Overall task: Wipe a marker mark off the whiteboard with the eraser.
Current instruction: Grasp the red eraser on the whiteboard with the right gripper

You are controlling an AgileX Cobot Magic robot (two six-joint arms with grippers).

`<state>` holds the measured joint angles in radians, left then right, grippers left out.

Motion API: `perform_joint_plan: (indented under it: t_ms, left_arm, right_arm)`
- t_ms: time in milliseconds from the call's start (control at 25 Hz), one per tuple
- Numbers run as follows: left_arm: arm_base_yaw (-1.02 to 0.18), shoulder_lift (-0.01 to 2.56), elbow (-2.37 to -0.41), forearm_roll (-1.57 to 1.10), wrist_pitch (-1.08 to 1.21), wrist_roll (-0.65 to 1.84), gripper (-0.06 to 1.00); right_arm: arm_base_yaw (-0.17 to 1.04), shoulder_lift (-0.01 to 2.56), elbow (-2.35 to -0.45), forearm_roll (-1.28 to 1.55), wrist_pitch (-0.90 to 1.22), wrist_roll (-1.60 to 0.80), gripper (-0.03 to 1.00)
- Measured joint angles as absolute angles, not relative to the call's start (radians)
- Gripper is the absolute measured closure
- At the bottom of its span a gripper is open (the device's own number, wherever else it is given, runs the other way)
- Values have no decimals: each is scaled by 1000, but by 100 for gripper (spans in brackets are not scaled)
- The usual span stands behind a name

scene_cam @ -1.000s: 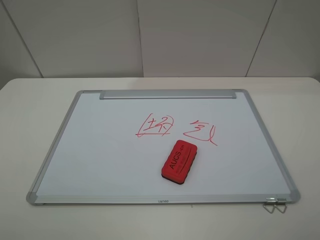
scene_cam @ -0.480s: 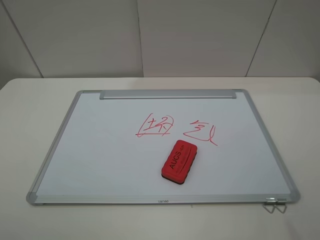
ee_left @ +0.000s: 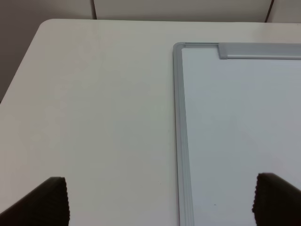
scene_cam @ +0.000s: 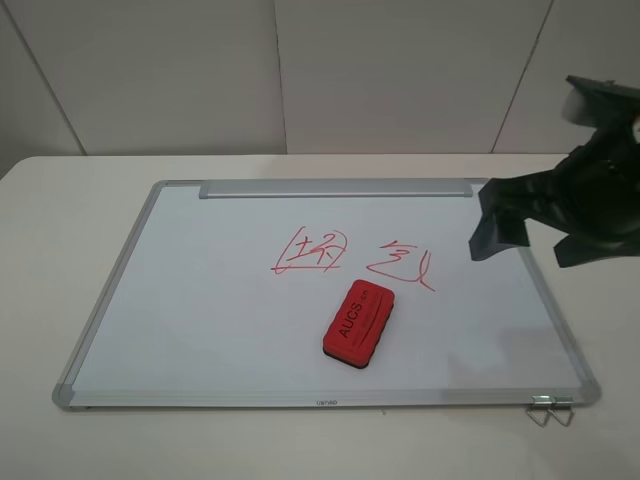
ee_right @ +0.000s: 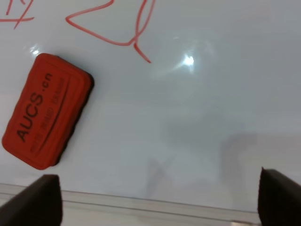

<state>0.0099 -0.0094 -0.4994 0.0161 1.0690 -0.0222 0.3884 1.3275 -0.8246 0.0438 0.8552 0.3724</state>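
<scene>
Red rectangular block eraser (scene_cam: 359,322) lies on the silver-framed whiteboard (scene_cam: 200,300), just beside the red box-shaped marker mark (scene_cam: 312,250). Right hand (scene_cam: 527,248) and left hand (ee_left: 160,202) gape wide, empty.

Eraser (scene_cam: 359,323) lying flat on whiteboard (scene_cam: 200,300) w/ bare board showing on every side, so room is lying open from above & both flanks. Right gripper (scene_cam: 522,255) hanging over board's right edge, jaws wide, well apart from eraser. Tray strip (scene_cam: 335,188) lying low along far edge.
</scene>
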Motion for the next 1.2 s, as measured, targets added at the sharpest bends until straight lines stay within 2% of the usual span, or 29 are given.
perform_joint_plan:
  t_ms: [320,560,880,1200]
  left_arm:
    - [10,-9,-499,16,1069,-22,16]
    - [10,-9,-499,16,1069,-22,16]
    - [10,-9,-499,16,1069,-22,16]
    - [10,-9,-499,16,1069,-22,16]
  right_arm:
    - [589,1708,-1039,-36,839,638,23]
    - [689,1872,-1187,-74,856,749,23]
    - [712,1921,-1202,-130,821,945,28]
    - [712,1922,-1179,-170,804,1033,29]
